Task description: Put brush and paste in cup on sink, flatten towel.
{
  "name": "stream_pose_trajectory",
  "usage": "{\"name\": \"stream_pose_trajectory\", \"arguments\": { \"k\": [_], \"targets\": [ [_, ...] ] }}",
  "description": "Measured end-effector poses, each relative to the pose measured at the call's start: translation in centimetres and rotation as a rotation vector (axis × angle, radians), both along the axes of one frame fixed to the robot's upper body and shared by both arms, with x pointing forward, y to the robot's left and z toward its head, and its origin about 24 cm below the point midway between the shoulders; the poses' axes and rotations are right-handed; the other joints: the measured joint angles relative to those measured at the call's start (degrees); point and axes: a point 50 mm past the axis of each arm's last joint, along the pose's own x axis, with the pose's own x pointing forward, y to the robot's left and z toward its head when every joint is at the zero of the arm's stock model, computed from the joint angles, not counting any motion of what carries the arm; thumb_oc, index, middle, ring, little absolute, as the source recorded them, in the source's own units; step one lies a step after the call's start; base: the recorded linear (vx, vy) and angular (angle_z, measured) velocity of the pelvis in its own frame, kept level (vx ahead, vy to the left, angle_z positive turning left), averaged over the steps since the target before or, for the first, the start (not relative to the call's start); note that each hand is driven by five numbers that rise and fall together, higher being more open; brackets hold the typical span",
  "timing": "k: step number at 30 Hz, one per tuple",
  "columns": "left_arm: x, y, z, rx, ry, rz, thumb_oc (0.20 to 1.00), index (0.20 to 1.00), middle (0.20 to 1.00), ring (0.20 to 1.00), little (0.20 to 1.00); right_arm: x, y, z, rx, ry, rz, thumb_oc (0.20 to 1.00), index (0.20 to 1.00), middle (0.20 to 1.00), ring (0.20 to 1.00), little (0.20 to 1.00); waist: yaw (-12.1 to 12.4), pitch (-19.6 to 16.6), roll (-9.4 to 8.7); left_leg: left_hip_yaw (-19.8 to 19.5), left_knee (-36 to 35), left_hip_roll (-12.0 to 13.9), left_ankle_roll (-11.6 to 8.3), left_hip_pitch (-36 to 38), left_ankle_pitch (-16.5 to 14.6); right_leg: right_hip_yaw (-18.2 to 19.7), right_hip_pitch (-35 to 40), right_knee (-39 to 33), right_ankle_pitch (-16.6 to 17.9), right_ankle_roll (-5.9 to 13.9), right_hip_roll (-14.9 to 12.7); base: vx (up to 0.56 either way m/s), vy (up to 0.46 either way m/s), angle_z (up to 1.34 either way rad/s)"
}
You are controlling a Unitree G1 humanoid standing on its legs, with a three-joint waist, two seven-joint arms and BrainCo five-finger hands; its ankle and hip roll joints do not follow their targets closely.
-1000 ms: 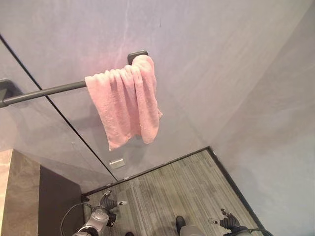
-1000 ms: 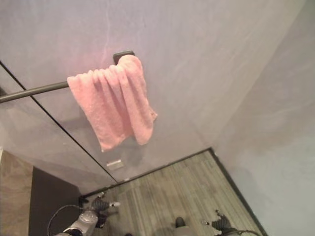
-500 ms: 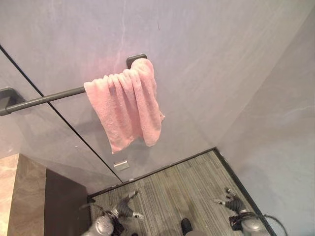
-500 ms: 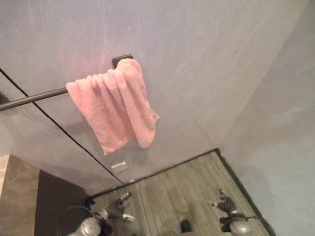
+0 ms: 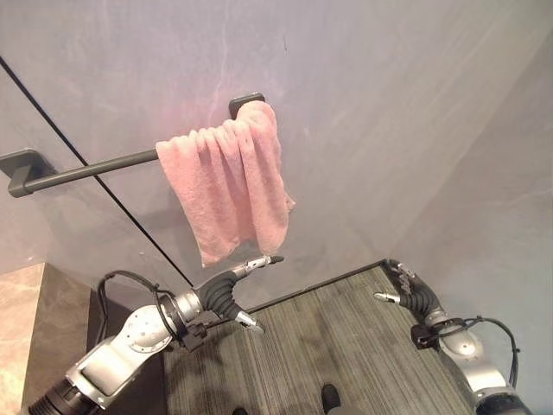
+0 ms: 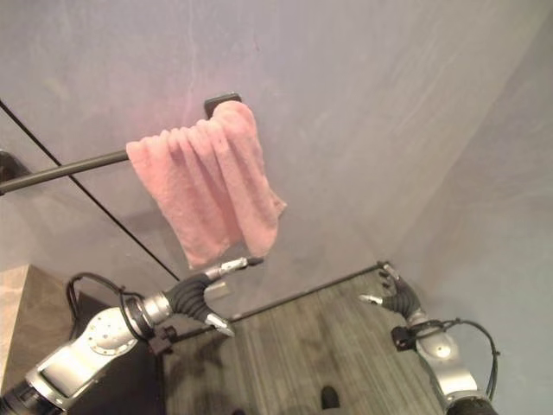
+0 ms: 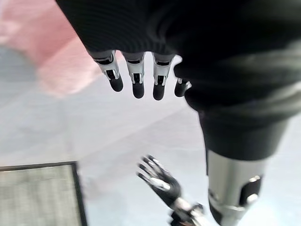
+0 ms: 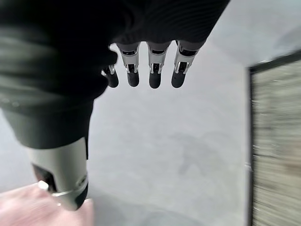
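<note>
**While the towel hangs bunched, both hands are raised and empty**

Where the dark rail (image 5: 86,169) meets its right bracket, the pink towel (image 5: 229,186) hangs gathered in folds against the grey wall (image 5: 389,104). The left hand (image 5: 226,294) is just below the towel's lower edge, fingers straight and spread, apart from the cloth. The right hand (image 5: 408,291) is well to the right, fingers relaxed, holding nothing.

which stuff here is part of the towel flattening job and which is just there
Part of the job:
- pink towel, bunched at one end of the rail
- dark towel rail it hangs on
- left hand, open, just below the towel's lower edge
- right hand, open, off to the right

Just there:
- stone counter edge
- grey wall
- striped floor
</note>
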Motion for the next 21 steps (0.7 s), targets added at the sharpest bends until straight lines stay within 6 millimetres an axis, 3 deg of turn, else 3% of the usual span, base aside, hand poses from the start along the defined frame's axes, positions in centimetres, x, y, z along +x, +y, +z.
{"name": "stream_pose_trajectory", "arguments": {
  "k": [7,10,13,18,21],
  "targets": [
    [-0.7,-0.7,3.0,-0.151,-0.005,-0.069,1.000,1.000,1.000,1.000,1.000,3.1,1.4,4.6,0.009,-0.179,0.081,1.000,1.000,1.000,1.000,1.000,3.2,0.2,-0.22,-1.3,0.0,0.0,-0.25,-0.1,0.2,-1.3,0.6,0.0,-0.1,0.03,-0.1,-0.01,0.001,0.07],
    [-0.9,-0.3,4.3,-0.156,-0.041,-0.066,1.000,1.000,1.000,1.000,1.000,3.9,1.9,5.6,0.038,-0.220,0.092,1.000,1.000,1.000,1.000,1.000,3.8,0.3,-0.44,-2.4,0.0,-0.1,-0.26,-0.8,0.6,-2.0,0.6,0.0,-0.1,0.01,-0.1,-0.01,-0.004,0.17],
    [-0.8,1.9,5.8,-0.175,-0.104,0.041,1.000,1.000,1.000,1.000,1.000,4.7,2.9,7.3,0.051,-0.287,0.125,1.000,1.000,1.000,1.000,1.000,6.0,0.7,-0.80,-2.6,0.0,-0.1,-0.30,-0.9,0.8,-2.3,0.5,0.0,-0.2,-0.02,-0.2,-0.03,-0.011,0.07],
    [-0.5,5.7,7.1,-0.161,-0.171,0.210,1.000,1.000,1.000,1.000,1.000,5.4,3.4,8.3,0.082,-0.316,0.142,1.000,1.000,1.000,1.000,1.000,7.9,1.3,-1.16,-3.9,0.0,-0.2,-0.35,-2.0,1.1,-3.6,0.3,0.0,-0.3,-0.01,-0.3,0.00,-0.002,0.14],
    [-0.1,6.8,7.6,-0.119,-0.198,0.244,1.000,1.000,1.000,1.000,1.000,5.8,3.8,8.7,0.085,-0.320,0.167,1.000,1.000,1.000,1.000,1.000,8.6,1.4,-1.16,-5.0,0.0,-0.4,-0.36,-2.8,1.2,-4.8,0.3,0.0,-0.5,0.07,-0.6,0.00,0.001,0.16]
  ]
}}
